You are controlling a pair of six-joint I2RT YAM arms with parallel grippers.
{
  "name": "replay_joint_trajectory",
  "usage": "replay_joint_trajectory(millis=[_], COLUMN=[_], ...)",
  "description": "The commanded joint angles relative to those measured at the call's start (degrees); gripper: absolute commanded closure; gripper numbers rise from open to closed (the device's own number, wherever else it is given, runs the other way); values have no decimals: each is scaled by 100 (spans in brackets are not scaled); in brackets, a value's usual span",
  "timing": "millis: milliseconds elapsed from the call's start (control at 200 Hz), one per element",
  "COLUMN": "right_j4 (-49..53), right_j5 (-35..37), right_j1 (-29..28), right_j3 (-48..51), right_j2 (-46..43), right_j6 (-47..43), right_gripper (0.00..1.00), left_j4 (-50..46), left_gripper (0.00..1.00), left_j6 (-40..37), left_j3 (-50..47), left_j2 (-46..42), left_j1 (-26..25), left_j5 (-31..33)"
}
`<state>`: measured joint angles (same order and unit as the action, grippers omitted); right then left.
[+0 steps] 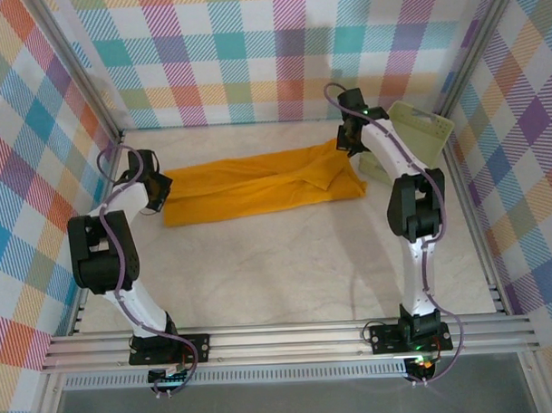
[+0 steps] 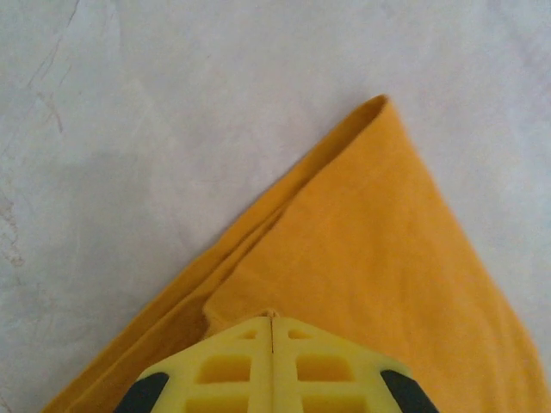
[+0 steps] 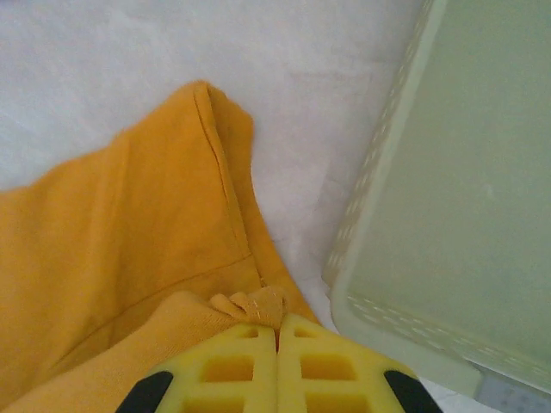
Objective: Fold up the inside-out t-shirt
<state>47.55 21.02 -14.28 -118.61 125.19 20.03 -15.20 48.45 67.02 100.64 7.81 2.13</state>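
While the t-shirt (image 1: 257, 189) lies stretched out as a long, narrow orange band across the far half of the table (image 1: 287, 269), each end of it sits at a gripper. In the overhead view the band runs from the left gripper (image 1: 159, 191) at its left end to the right gripper (image 1: 348, 145) at its right end, where the cloth widens and bunches into loose folds.

In the left wrist view the left gripper (image 2: 272, 320) has its yellow fingers pressed together with no gap. A small nub of cloth shows at their tips, so they are pinching the t-shirt (image 2: 370, 249). There the cloth is doubled into layers that come to a neat corner pointing away from the fingers, flat on the pale table (image 2: 155, 112).

In the right wrist view the right gripper (image 3: 277, 325) is closed the same way, with a crumpled tuft of orange cloth caught at its tips. Beyond them the t-shirt (image 3: 112, 241) shows a stitched hem along a raised fold.

A pale green basket (image 3: 379, 172) stands just beside that end of the cloth, apart from it, with a strip of bare table (image 3: 293, 77) between them. In the overhead view the basket (image 1: 420, 120) sits tilted in the far right corner, against the chequered wall (image 1: 252, 53)
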Motion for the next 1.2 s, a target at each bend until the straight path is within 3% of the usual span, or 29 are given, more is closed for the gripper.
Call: replay_joint_trajectory(millis=[0, 335, 395, 435, 495, 560, 705, 890, 1030, 1195], right_j4=[-450, -426, -397, -332, -242, -181, -512, -1275, -1511, -1524], right_j5=[74, -205, -277, -290, -267, -254, -485, -997, -1224, -1201], right_j1=[31, 31, 26, 31, 31, 31, -51, -460, -637, -644], right_j3=[-93, -1057, -1231, -1362, -1468, -1438, -547, 1254, 1778, 2174], right_j2=[-413, 638, 855, 973, 1043, 945, 155, -819, -707, -467], right_j6=[-58, -229, -253, -254, -280, -313, -386, -81, 117, 396], right_gripper=[100, 100, 83, 69, 53, 44, 39, 41, 43, 45], left_j4=[214, 69, -136, -410, -620, -840, -1156, -938, -440, -214], left_gripper=[100, 100, 97, 86, 61, 38, 19, 18, 18, 18], left_j6=[91, -46, -156, -202, -269, -397, -624, -860, -876, -857], left_j3=[-40, 617, 900, 1101, 1252, 1365, 1301, 900, 729, 655], left_j2=[-141, 706, 969, 1119, 1198, 1091, 459, -10, 431, 1059], left_j1=[142, 166, 167, 167, 165, 162, 104, -622, -949, -994], left_j5=[-41, -22, -123, -179, -177, -70, 179, 56, -422, -705])
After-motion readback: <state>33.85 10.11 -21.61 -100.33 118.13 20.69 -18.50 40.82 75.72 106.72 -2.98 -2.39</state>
